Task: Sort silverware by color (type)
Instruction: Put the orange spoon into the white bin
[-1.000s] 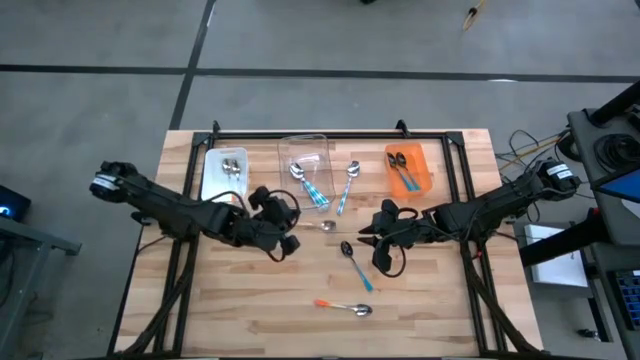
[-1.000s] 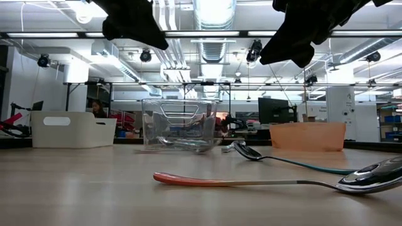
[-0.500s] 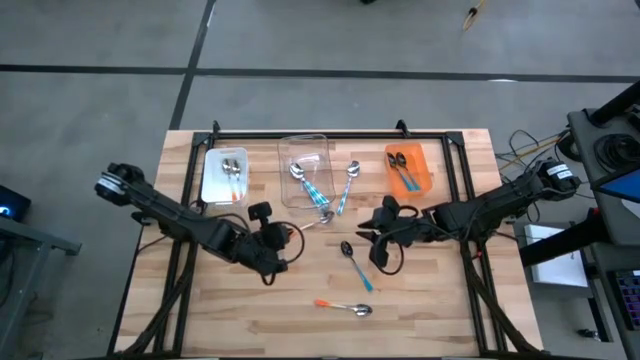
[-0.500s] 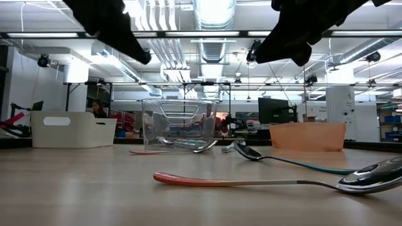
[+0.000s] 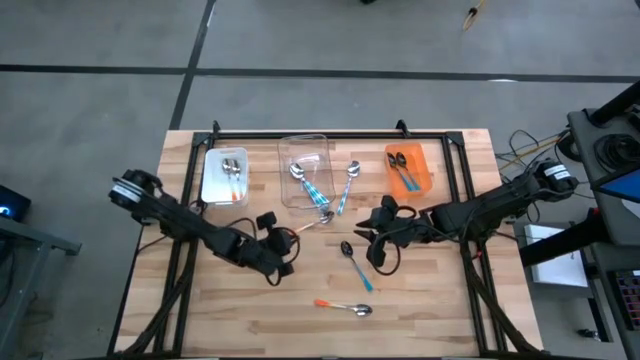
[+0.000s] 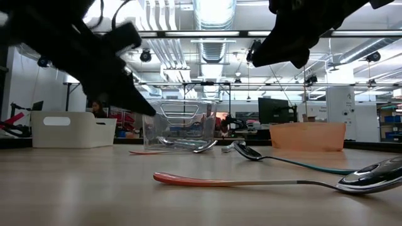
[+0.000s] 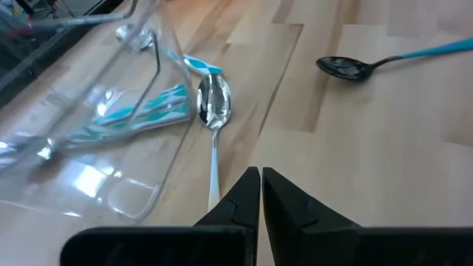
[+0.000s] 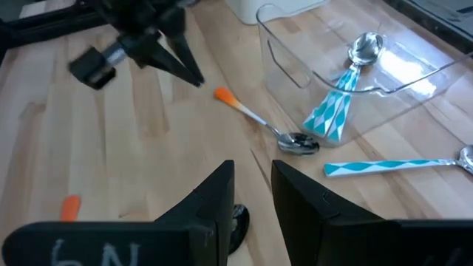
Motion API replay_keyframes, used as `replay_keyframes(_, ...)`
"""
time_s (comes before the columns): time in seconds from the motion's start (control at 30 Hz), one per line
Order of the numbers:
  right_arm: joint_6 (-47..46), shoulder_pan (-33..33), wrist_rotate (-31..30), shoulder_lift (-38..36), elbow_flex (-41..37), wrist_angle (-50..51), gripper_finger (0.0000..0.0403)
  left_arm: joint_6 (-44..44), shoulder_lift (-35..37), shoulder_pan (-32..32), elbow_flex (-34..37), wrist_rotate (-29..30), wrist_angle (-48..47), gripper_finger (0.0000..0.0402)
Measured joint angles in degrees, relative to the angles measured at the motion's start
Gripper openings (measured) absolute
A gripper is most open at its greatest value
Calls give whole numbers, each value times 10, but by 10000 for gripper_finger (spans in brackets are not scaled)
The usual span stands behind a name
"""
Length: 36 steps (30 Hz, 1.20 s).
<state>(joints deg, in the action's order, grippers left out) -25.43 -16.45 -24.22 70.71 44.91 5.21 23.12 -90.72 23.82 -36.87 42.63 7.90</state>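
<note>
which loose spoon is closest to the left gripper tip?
The orange-handled spoon lying just outside the clear bin, handle end toward the shut left gripper. The other loose spoons lie farther right or nearer the front edge.

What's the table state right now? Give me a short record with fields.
left gripper: shut, empty, near the orange-tipped spoon
right gripper: slightly open, empty, over mid-table
white bin: holds spoons
clear bin: holds two teal-patterned spoons
orange bin: holds spoons
loose on table: two orange-handled spoons, two blue-handled spoons
</note>
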Motion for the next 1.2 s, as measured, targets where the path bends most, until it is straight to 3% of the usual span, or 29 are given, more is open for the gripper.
replay_keyframes(0.27, 2, 2, -1, 0, 0, 0, 71, 1, -84, -30, 23, 3, 134, 27)
replay_keyframes(0.53, 7, 14, -3, 0, 0, 0, 69, 3, -147, -50, -3, 15, 146, 121)
replay_keyframes(0.63, 7, 19, -3, 0, 0, 1, 69, 3, -155, -57, -4, 39, 146, 159)
replay_keyframes(0.77, 14, 22, -4, 0, 0, 0, 68, 3, -158, -67, 6, 30, 147, 191)
replay_keyframes(0.93, 23, 25, -4, 0, 0, 0, 70, 3, -158, -71, 11, 15, 156, 194)
replay_keyframes(1.2, 25, 26, -5, 0, 0, 0, 70, 39, -156, -82, 10, -83, 166, 177)
